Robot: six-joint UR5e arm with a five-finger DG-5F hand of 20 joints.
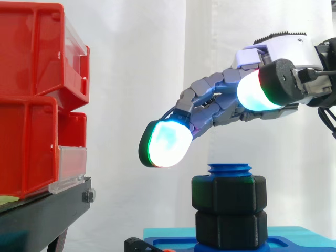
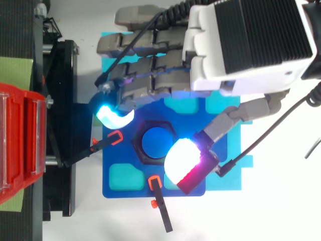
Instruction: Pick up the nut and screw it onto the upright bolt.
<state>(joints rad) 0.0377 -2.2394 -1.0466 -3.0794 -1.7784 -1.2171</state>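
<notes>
Robot hand (image 2: pixel 246 45) empty above the upright blue bolt (image 1: pixel 229 169).
Fingers are spread apart and relaxed, clear of the bolt's top and gripping nothing. A black nut (image 1: pixel 229 194) sits on the bolt just below its threaded tip, resting on a second black nut (image 1: pixel 231 229) over the blue base plate (image 2: pixel 120 188).

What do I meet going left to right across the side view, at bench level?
Stacked red plastic bins → black hexagonal nut on the blue threaded upright bolt. The hand is above bench level, so I leave it out.
</notes>
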